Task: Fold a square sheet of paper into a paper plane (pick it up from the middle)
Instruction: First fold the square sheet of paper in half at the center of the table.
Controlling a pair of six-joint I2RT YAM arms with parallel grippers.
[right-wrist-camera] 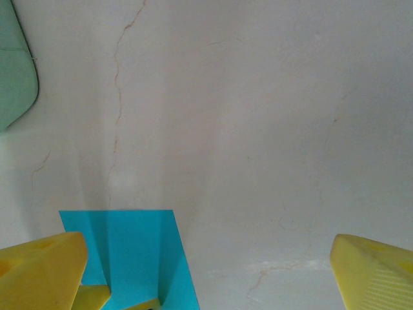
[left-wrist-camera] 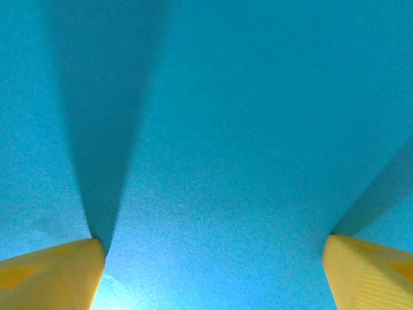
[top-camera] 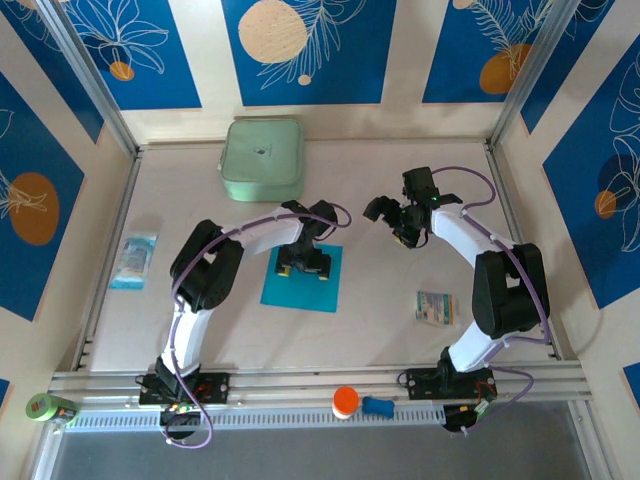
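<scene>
While the left hand hangs directly over the middle of the square sheet of paper, fingers spread wide and empty, the sheet lies flat on the tabletop beneath it; the right hand, also wide and empty, hovers apart to its right, so the left is nearer

Square sheet of paper: plain cyan-blue, lying flat and unfolded on the pale worktop, just left of centre in the overhead frame, edges slightly skewed. Smooth and uncreased up close. Two corners at lower left of the right wrist frame.
</scene>
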